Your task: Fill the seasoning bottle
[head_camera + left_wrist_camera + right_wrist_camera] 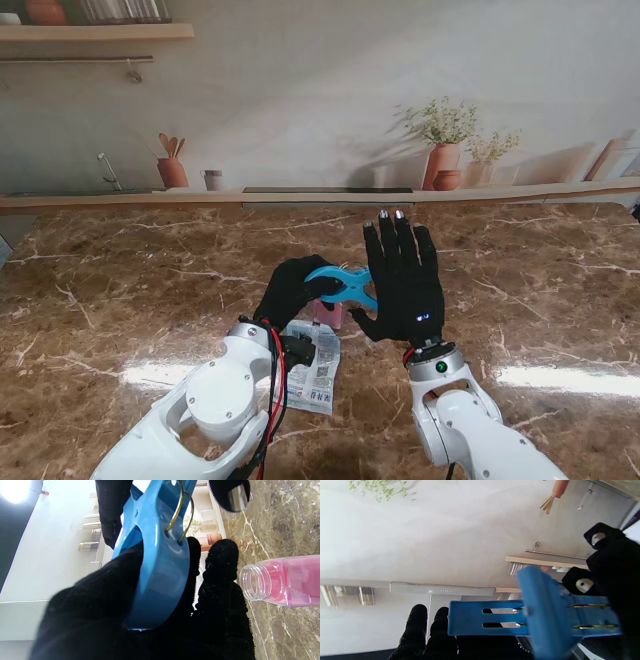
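My left hand (290,290) is shut on a blue spring clip (340,281) and holds it just above a clear bottle with pink contents (331,313). In the left wrist view the clip (160,575) fills the middle. The bottle (282,580) is uncapped there, its threaded mouth bare. My right hand (405,280) stands open to the right of the clip, fingers straight and pointing away from me, thumb close to the clip's end. The right wrist view has the clip (495,617) right in front of it, with my left hand's fingers (612,562) on it.
A white printed seasoning packet (313,372) lies flat on the brown marble table (120,290), just nearer to me than the bottle, beside my left wrist. A wall ledge with pots and plants (445,150) runs along the table's far edge.
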### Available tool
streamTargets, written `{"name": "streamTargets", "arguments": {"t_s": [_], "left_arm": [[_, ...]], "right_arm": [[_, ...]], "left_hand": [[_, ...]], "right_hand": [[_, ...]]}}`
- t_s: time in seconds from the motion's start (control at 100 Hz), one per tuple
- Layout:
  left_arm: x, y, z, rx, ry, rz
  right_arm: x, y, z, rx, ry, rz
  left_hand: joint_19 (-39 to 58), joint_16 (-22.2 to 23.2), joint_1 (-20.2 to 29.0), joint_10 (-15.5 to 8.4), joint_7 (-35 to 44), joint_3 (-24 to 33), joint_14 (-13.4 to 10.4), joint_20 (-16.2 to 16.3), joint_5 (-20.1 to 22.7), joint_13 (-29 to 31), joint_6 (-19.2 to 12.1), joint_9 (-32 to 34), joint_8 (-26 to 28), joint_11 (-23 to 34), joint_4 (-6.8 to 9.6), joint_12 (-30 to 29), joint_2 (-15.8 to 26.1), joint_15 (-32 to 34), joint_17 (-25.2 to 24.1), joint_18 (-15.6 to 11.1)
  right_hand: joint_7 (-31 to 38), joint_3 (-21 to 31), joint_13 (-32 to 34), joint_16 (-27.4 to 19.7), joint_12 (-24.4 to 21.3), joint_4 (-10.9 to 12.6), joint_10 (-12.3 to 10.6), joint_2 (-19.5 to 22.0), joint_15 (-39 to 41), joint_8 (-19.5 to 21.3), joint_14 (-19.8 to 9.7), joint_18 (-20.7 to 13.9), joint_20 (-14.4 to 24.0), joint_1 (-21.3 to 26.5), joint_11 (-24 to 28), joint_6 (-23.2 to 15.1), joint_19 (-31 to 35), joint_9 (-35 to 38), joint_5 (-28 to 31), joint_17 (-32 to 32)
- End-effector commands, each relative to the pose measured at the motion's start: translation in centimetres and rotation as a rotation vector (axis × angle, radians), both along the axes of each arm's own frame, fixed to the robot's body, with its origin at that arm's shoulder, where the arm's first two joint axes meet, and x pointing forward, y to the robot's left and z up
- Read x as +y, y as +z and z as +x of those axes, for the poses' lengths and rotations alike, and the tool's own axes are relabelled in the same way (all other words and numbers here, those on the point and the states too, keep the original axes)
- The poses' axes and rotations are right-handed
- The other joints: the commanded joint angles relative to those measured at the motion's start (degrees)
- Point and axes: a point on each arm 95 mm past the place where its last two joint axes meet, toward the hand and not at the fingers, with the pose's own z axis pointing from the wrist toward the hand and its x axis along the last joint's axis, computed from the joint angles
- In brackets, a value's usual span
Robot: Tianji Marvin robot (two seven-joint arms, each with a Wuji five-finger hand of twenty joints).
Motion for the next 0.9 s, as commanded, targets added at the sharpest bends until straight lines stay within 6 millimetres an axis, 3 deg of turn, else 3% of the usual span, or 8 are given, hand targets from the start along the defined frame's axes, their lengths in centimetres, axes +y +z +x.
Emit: {"name": "streamTargets", "arguments": {"t_s": [0.0,0.19,0.28,0.4,0.51,0.68,0.78,0.89], "left_arm": [[-0.2,0.3,-0.1,-0.015,0.011,0.002],[-0.1,0.3,-0.3,-0.009,0.019,-0.011],[0.0,0.3,-0.4,-0.008,0.013,-0.011],[0.0,0.4,-0.5,-0.002,0.003,-0.018],[-0.1,0.4,-0.6,0.001,-0.014,-0.018],[-0.1,0.3,-0.6,0.003,-0.032,-0.016],[-0.1,0.3,-0.6,0.003,-0.036,-0.014],[0.0,0.4,-0.5,-0.001,-0.046,-0.009]], "right_arm": [[-0.2,-0.9,-0.4,0.006,-0.019,-0.015],[-0.4,-1.0,-0.3,-0.058,-0.077,-0.057],[-0.6,-0.8,-0.1,-0.11,-0.096,-0.046],[-0.7,-0.4,0.1,-0.161,-0.119,-0.032],[-0.8,-0.1,0.5,-0.197,-0.111,-0.017],[-0.9,0.1,0.6,-0.194,-0.075,-0.048],[-1.1,0.0,0.9,-0.201,-0.072,-0.06],[-1.2,0.2,1.2,-0.221,-0.064,-0.055]], "left_hand": [[1.9,-0.39,3.9,-3.65,5.89,4.37,-0.16,1.74,0.9,1.09,-13.44,2.29,2.06,1.84,0.29,-0.09,2.98,1.97,-0.31,-2.17],[1.87,-0.41,4.0,-3.28,5.79,4.45,0.16,1.8,1.04,0.93,-13.13,2.27,1.9,1.86,0.27,-0.16,2.99,2.0,-0.5,-2.13],[1.89,-0.42,3.92,-3.29,5.79,4.44,0.15,1.82,1.06,0.92,-13.17,2.27,1.89,1.86,0.29,-0.2,3.0,2.03,-0.46,-2.11],[1.88,-0.43,3.87,-3.26,5.78,4.45,0.16,1.83,1.09,1.01,-13.19,2.34,1.86,1.87,0.36,-0.24,2.9,2.09,-0.5,-2.15],[1.85,-0.46,3.81,-3.27,5.69,4.43,0.28,1.85,1.13,0.97,-13.17,2.31,1.79,1.85,0.41,-0.28,2.9,2.07,-0.65,-2.17],[1.72,-0.58,3.87,-3.39,5.45,4.26,0.12,1.82,1.15,0.65,-13.27,2.29,1.81,1.81,0.52,-0.28,3.15,1.87,-0.75,-2.3],[1.68,-0.59,3.93,-3.41,5.37,4.19,0.14,1.8,1.15,0.64,-13.32,2.18,1.92,1.77,0.6,-0.27,3.24,1.91,-0.77,-2.32],[1.55,-0.68,3.91,-3.51,5.29,4.13,0.05,1.76,1.14,0.22,-13.41,2.13,2.04,1.75,0.69,-0.2,3.33,1.67,-0.89,-2.44]], "right_hand": [[-0.61,0.06,-1.98,-1.36,-1.1,0.34,1.89,-1.81,-1.13,1.04,0.75,-0.72,-0.37,2.23,-0.41,2.54,-2.23,-1.4,-1.23,-1.09],[2.88,2.0,1.22,-0.38,1.78,1.23,-1.2,-4.98,1.94,4.43,-0.87,-1.48,5.0,9.38,3.55,0.14,0.29,1.39,-0.64,0.75],[6.02,3.74,4.74,0.27,4.3,2.82,-3.05,-3.58,4.29,5.93,-1.44,-1.35,4.92,14.15,7.21,-2.24,3.6,5.5,3.27,2.7],[10.05,10.69,11.99,1.36,8.09,4.66,-6.91,-0.6,7.78,7.22,-2.74,-1.1,3.38,20.13,12.74,-6.82,9.28,13.17,9.24,7.18],[13.27,15.02,17.82,1.69,10.06,5.65,-10.14,3.48,9.61,8.47,-5.01,-1.45,2.32,22.53,15.46,-11.37,13.26,19.85,14.12,11.48],[13.77,12.56,18.02,1.36,10.42,4.24,-12.45,0.16,9.32,8.97,-7.16,-1.39,1.07,21.7,15.02,-14.98,15.57,21.11,16.38,12.03],[19.6,13.12,19.62,1.66,12.28,4.24,-13.2,1.0,10.11,14.56,-7.37,-1.56,-0.02,22.23,16.35,-17.98,17.64,23.45,19.13,13.38],[28.57,11.12,22.48,2.81,18.16,2.86,-15.53,-2.04,12.0,24.87,-7.74,-1.62,-0.94,22.5,22.11,-23.34,19.82,27.21,21.36,14.56]]}}
